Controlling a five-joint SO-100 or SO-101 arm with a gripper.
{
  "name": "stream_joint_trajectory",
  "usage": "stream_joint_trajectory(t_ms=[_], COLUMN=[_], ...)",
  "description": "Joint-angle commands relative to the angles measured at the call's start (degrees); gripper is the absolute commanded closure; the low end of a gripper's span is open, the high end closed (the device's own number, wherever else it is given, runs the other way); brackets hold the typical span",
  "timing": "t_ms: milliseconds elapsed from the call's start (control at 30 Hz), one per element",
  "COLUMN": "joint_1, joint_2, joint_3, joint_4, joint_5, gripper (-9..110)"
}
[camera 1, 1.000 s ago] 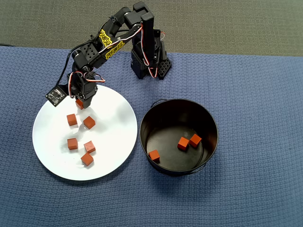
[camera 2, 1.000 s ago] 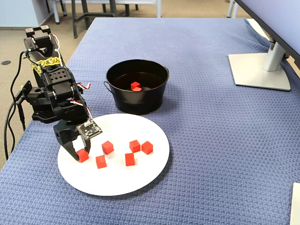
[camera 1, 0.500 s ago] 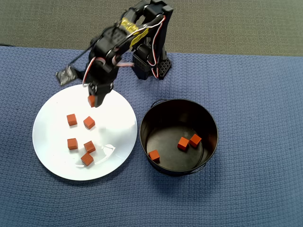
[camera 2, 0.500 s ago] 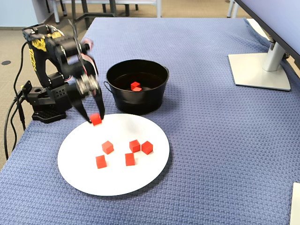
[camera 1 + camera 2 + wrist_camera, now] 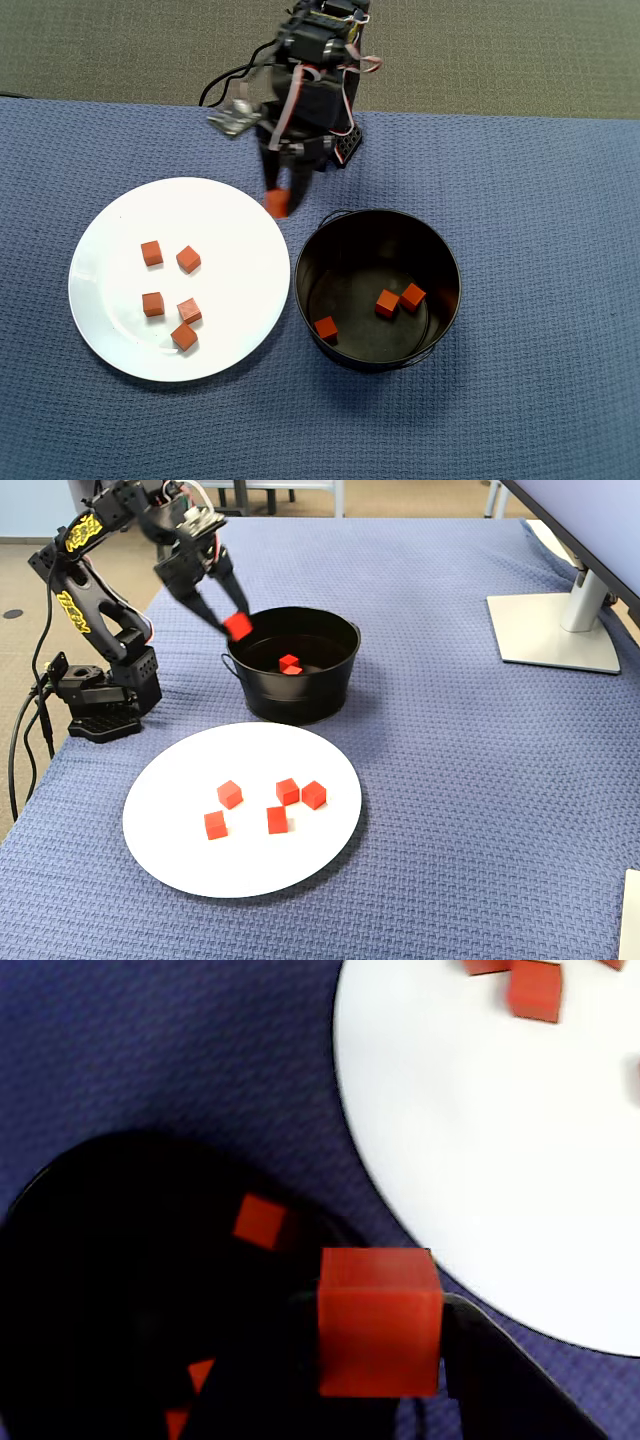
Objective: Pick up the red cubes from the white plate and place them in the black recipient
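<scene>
My gripper point(image 5: 277, 203) is shut on a red cube point(image 5: 380, 1320), held in the air between the white plate point(image 5: 230, 260) and the black recipient point(image 5: 330, 250). In the fixed view the gripper point(image 5: 238, 626) hangs raised just at the pot's point(image 5: 300, 695) left rim. Several red cubes point(image 5: 188, 259) lie loose around the plate's middle. Three more red cubes point(image 5: 387, 303) rest on the pot's floor. The wrist view shows the held cube filling the jaws, with the pot's dark inside point(image 5: 120, 1260) at left and the plate point(image 5: 480, 1140) at right.
The arm's base point(image 5: 320, 140) stands on the blue woven cloth behind the plate and pot. In the fixed view a monitor foot point(image 5: 555, 630) sits at the far right. Cables point(image 5: 30, 730) trail off the table's left side.
The gripper closed on a cube at the plate's edge, lifted it, and swung it across the plate toward the pot. One cube fewer lies on the plate.
</scene>
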Motion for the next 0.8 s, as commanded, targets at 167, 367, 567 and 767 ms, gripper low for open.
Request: stream_joint_trajectory(t_ms=[167,367,567,767], joint_1=[-19.69,-26.46,-21.88,-6.33], joint_2=[1.41,-2.02,-3.25,-3.96], joint_3=[8.0,10.81,7.82,6.77], joint_4=[-9.67,-11.69,-9.49,-12.39], joint_5=[11.07,11.95,7.56,11.87], gripper=[102,77,54,57])
